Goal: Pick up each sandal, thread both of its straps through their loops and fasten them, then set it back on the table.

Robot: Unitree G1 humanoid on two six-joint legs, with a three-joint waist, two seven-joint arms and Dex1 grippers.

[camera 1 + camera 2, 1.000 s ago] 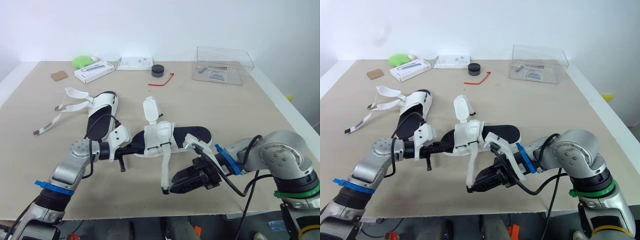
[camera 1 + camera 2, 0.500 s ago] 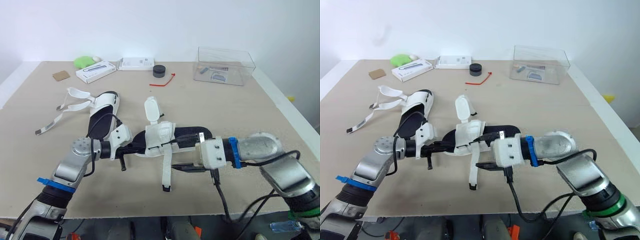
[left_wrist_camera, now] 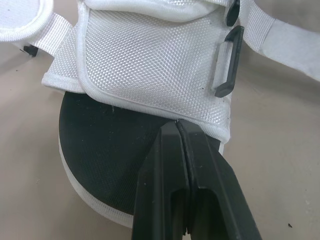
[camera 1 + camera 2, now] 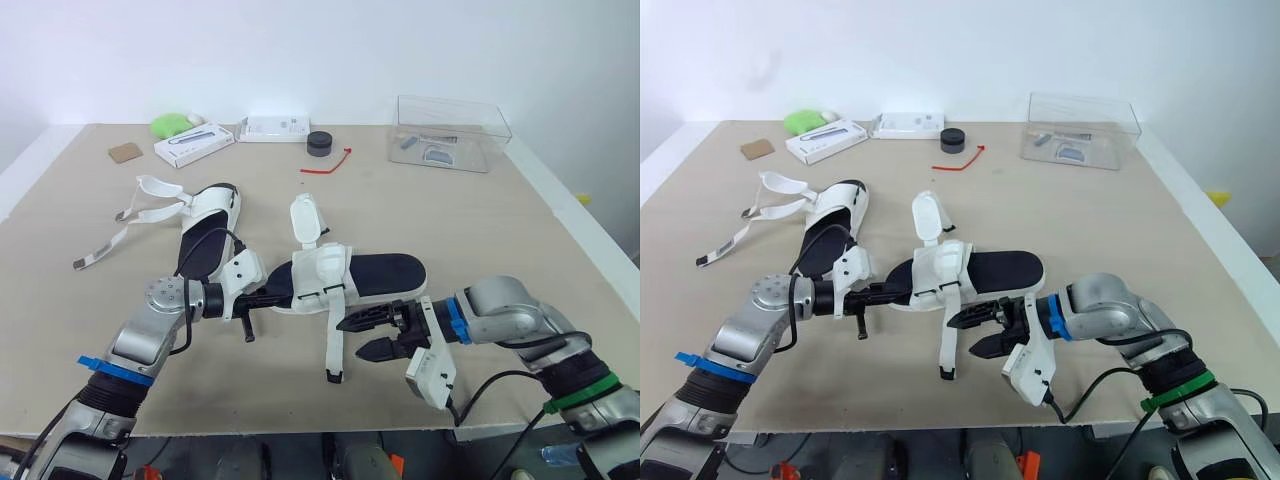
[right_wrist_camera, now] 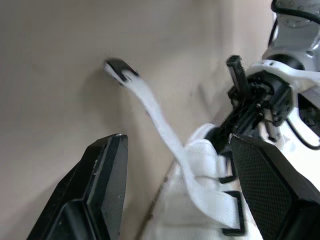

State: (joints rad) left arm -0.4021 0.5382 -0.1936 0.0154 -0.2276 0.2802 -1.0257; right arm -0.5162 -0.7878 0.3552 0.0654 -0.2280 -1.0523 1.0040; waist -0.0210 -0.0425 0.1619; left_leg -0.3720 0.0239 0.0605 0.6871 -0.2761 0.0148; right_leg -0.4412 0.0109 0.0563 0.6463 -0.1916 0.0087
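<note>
Two sandals lie on the table [image 4: 480, 230]: the nearer sandal [image 4: 345, 275] at the centre of the head view, its black footbed up, and the second sandal [image 4: 205, 230] to the upper left of it with its straps splayed out. One loose strap [image 4: 332, 345] of the nearer sandal trails down toward the lower frame edge, threaded through one black loop [image 3: 227, 62]. Left gripper [image 4: 262, 297] has its fingers pressed together, tips on the footbed at the edge of the white mesh upper; whether they pinch anything I cannot tell. Right gripper [image 4: 368, 335] stands spread wide just right of the strap, holding nothing. Since the strap lies flat on the table, the fingers may scrape the surface or nudge it aside; with so slight a left hold, the sandal could swivel.
</note>
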